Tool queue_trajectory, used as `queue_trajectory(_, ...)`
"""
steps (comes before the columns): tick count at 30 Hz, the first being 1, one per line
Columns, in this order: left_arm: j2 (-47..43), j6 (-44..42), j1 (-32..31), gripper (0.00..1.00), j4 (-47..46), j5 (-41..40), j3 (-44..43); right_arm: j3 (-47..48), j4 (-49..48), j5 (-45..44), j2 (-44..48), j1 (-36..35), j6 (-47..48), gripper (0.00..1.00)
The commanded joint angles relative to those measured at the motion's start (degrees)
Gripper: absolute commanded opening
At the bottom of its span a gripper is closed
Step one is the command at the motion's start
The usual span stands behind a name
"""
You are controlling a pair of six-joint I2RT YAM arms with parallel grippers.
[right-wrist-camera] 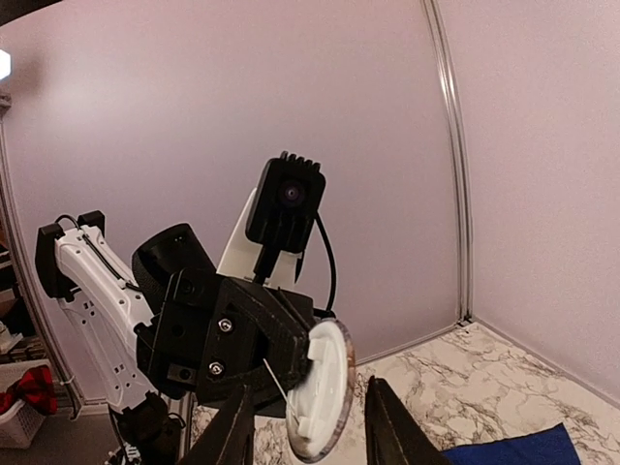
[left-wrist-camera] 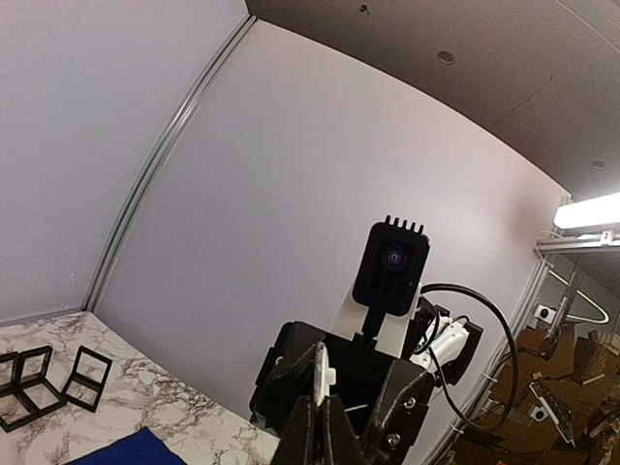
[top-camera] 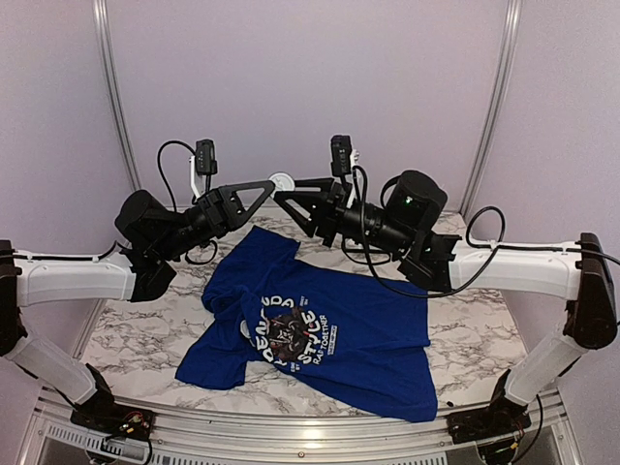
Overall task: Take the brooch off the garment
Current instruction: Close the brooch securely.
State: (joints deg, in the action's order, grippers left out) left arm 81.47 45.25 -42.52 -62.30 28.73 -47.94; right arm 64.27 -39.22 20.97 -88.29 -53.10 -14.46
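The brooch (top-camera: 281, 181), a round white disc with a pin on its back, is held in the air above the far side of the table, clear of the garment. My left gripper (top-camera: 270, 186) is shut on it; the left wrist view shows the brooch (left-wrist-camera: 321, 373) edge-on between that gripper's (left-wrist-camera: 325, 418) closed fingers. My right gripper (right-wrist-camera: 308, 389) faces it, open, one finger on each side of the brooch (right-wrist-camera: 325, 387) with a gap to both. The garment (top-camera: 329, 339), a royal-blue T-shirt with a panda print, lies spread on the marble table below.
Black wire-frame cubes (left-wrist-camera: 39, 383) stand on the marble table (top-camera: 145, 339) at the back right. Metal frame posts (top-camera: 111, 92) rise along the back walls. A blue corner of the shirt (right-wrist-camera: 513, 448) shows at the bottom of the right wrist view.
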Motion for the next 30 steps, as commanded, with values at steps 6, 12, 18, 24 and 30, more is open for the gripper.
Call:
queue_trajectory(6, 0.6, -0.1, 0.3, 0.0, 0.0, 0.9, -1.4, 2.1, -2.2, 0.4, -0.7, 0.5, -1.8, 0.37)
queue_trajectory(12, 0.6, 0.0, 0.2, 0.0, 0.0, 0.9, -1.3, 2.7, -2.1, 0.6, -1.5, 0.5, -2.4, 0.33)
queue_trajectory(18, 0.6, 0.0, 0.2, 0.0, 0.0, 1.0, -1.2, 2.9, -2.3, -0.1, -1.6, 0.7, -3.0, 0.29)
queue_trajectory(24, 0.3, 0.0, 0.3, 0.0, 0.1, 0.9, -1.0, 2.7, -3.1, 0.5, -1.7, 0.7, -3.8, 0.29)
queue_trajectory(30, 0.3, 0.0, 0.3, 0.0, 0.2, 0.9, -0.9, 2.6, -3.4, 0.4, -1.7, 0.8, -4.1, 0.29)
